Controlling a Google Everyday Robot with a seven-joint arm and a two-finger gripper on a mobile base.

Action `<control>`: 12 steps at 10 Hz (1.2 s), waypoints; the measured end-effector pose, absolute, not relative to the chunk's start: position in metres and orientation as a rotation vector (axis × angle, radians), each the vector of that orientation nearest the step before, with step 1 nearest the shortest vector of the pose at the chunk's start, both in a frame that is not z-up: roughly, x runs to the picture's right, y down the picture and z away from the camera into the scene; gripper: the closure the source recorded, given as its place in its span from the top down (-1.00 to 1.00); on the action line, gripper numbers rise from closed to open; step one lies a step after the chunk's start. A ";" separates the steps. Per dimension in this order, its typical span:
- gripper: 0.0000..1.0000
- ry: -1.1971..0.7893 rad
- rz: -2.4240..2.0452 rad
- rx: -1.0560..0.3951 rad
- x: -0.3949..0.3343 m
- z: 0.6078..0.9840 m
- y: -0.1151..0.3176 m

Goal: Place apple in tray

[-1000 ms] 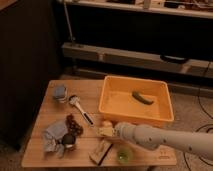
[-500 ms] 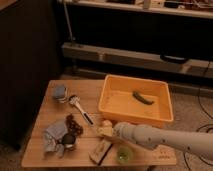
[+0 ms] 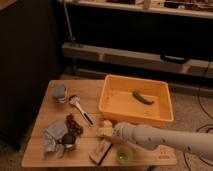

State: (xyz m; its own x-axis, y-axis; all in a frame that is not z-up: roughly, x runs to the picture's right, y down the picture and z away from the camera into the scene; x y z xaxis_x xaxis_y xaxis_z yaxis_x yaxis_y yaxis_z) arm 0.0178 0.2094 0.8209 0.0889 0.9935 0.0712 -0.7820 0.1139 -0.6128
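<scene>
**Position.** The apple (image 3: 105, 125) lay on the wooden table (image 3: 85, 95), outside the tray (image 3: 125, 106) and just off its near-left corner. From the apple, the tray stood at about one o'clock. A dark green item (image 3: 141, 97) lay inside the tray toward its far side.

**End effector.** The gripper (image 3: 110, 131) was at the apple, reaching in from about four o'clock on the white arm. Its jaws stood released and wide. No hold on the fruit was evident, and contact could not be confirmed.

**Handling assessment.** The apple was judged firm, smooth-skinned and fairly light, and rigid enough for a parallel pinch. Being round, it would be liable to roll or squirt out if pinched off-centre. Excess force risked bruising.

**Recommended hold.** Take it across its widest girth, with the jaws on opposite sides. A bunch of grapes (image 3: 72, 123) at nine o'clock stood apart from the approach.
</scene>
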 end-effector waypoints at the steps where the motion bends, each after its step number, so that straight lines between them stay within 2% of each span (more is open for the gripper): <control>1: 0.45 -0.542 1.398 -0.482 0.018 0.821 0.209; 8: -0.92 -0.540 1.397 -0.490 0.018 0.820 0.213; 9: -0.99 -0.541 1.396 -0.496 0.015 0.822 0.214; 12: -1.00 -0.551 1.375 -0.507 0.007 0.827 0.217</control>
State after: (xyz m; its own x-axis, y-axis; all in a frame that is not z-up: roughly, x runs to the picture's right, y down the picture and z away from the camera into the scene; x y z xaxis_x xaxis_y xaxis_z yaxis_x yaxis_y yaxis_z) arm 0.0073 0.2170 0.8268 0.1092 0.9916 0.0692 -0.7649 0.1283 -0.6312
